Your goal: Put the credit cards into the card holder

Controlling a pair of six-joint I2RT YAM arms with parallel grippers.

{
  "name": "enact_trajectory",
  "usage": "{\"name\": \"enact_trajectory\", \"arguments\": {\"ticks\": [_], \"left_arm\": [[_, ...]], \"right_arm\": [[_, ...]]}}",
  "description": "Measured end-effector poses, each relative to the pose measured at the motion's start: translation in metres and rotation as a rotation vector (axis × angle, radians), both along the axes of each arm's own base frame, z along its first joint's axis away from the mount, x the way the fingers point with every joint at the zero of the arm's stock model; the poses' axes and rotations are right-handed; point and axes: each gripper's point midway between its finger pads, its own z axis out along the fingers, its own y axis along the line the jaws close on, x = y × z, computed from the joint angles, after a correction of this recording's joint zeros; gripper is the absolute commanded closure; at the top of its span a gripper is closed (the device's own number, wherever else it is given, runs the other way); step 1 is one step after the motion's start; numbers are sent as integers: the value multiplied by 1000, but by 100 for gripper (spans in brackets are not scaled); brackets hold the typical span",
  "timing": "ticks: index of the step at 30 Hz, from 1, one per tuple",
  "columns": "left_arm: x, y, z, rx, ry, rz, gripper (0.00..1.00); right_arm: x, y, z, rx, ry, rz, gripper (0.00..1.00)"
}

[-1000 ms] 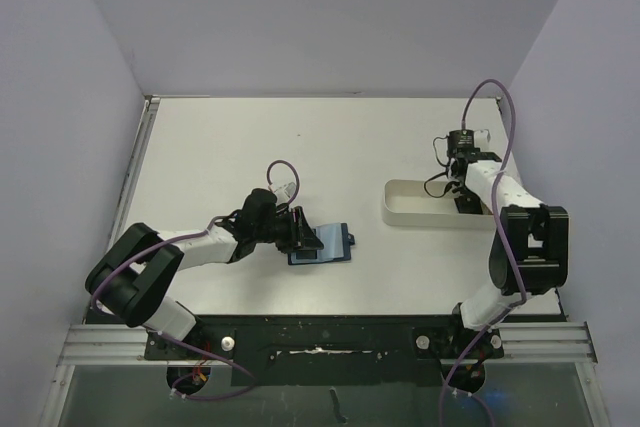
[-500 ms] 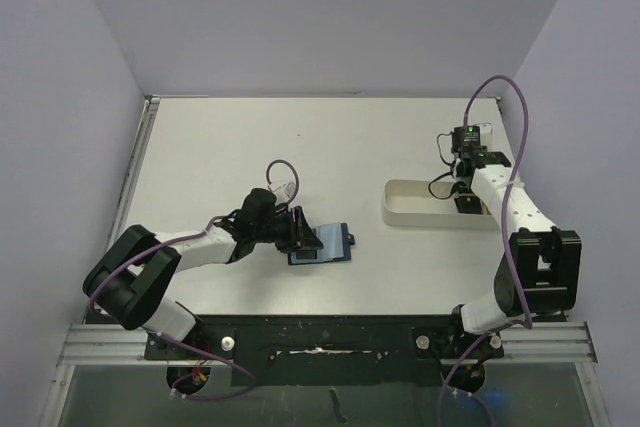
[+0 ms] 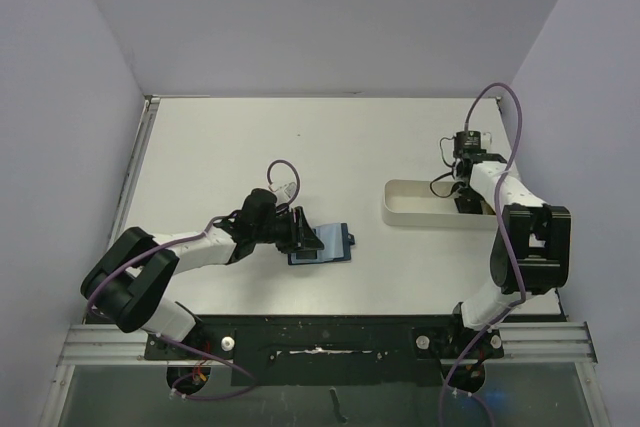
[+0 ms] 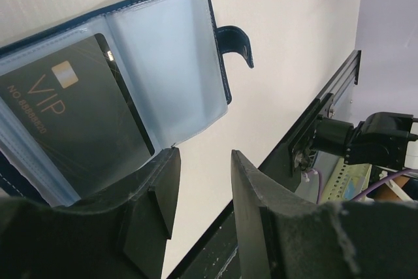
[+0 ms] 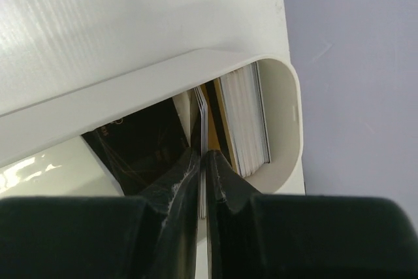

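Navy card holder (image 4: 171, 57) lies open on the table (image 3: 220, 147) with a dark credit card (image 4: 78, 122) pocketed, left gripper (image 4: 199, 181) jaws apart at its edge; right gripper (image 5: 203, 159) is clamped on an upright credit card (image 5: 204, 125) inside the white tray (image 5: 287, 115).

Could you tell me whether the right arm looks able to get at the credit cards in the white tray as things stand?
Likely yes. The right gripper is down in the open-topped white tray, shut on the edge of one upright card, with nothing covering the other cards beside it.
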Motion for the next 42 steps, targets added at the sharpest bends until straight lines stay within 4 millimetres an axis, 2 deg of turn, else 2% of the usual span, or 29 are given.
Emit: {"name": "enact_trajectory", "arguments": {"ticks": [6,12,17,23,27,42], "left_arm": [[-1,1,-1,5,7,0,64],[-1,1,-1,6,7,0,64],[-1,1,-1,6,7,0,64],[-1,1,-1,6,7,0,64],[-1,1,-1,6,7,0,64],[-1,1,1,1,0,-1,64]], "right_arm": [[0,-12,0,-8,2,3,98],[1,-16,-6,-19,12,21,73],[1,-22,-9,-55,36,18,61],[0,-25,-10,-66,44,10,62],[0,-30,-11,-66,40,-3,69],[-2,-37,-10,-70,36,-26,79]]}}
